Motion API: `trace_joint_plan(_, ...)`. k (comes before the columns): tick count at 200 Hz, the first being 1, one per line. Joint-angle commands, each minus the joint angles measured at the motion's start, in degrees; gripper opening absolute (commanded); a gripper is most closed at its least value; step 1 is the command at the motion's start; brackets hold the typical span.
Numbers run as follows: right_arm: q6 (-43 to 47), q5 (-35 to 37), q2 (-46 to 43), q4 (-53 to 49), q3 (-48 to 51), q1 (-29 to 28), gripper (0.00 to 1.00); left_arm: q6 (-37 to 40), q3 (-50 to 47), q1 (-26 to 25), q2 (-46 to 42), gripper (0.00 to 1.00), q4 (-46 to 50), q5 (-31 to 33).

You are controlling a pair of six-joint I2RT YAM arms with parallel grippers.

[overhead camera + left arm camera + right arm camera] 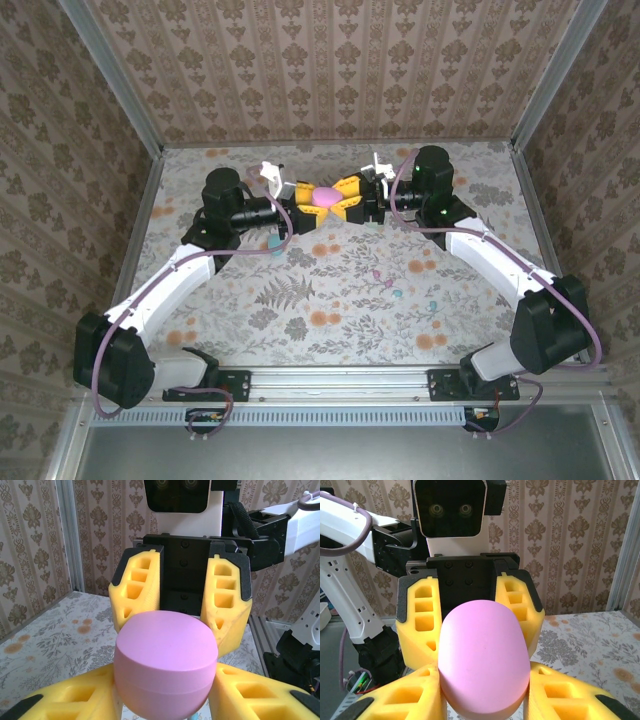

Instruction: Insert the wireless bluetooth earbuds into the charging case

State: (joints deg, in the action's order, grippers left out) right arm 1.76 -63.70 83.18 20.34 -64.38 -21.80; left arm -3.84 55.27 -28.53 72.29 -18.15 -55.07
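Note:
The pink egg-shaped charging case [326,196] hangs above the far middle of the table, lid closed, a seam running round it [165,655]. My left gripper [307,207] comes at it from the left. Its yellow fingers [75,700] flank the case on both sides. From the right my right gripper [349,196] is shut on the same case [482,655], with its fingers [560,695] flanking the case's lower half. A light blue object lies on the cloth under my left arm; small pastel specks blend with the floral pattern.
The floral tablecloth [330,300] is boxed in by patterned walls with metal posts [135,215] at left and right. Both arms arch from the near rail [330,380] to the far middle. Open cloth lies between them in the near half.

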Motion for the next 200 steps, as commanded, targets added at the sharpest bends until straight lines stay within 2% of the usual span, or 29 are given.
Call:
trace_joint_plan(1,1.1,-0.2,-1.7,0.1,0.5,-0.3,0.37,-0.6,1.4,-0.6,-0.2,0.44,-1.5,-0.9)
trace_joint_plan(125,2.4,1.5,-1.6,-0.2,0.9,-0.5,0.37,-0.2,2.0,-0.9,0.2,0.49,-0.7,-1.1)
trace_joint_plan(161,2.5,2.0,-1.7,-0.2,1.0,-0.6,0.37,0.3,2.0,-1.0,0.5,0.45,0.0,-1.4)
trace_joint_plan(200,2.5,2.0,-1.7,-0.5,0.8,-0.7,0.39,1.0,2.3,-1.0,0.5,0.34,1.1,-1.7)
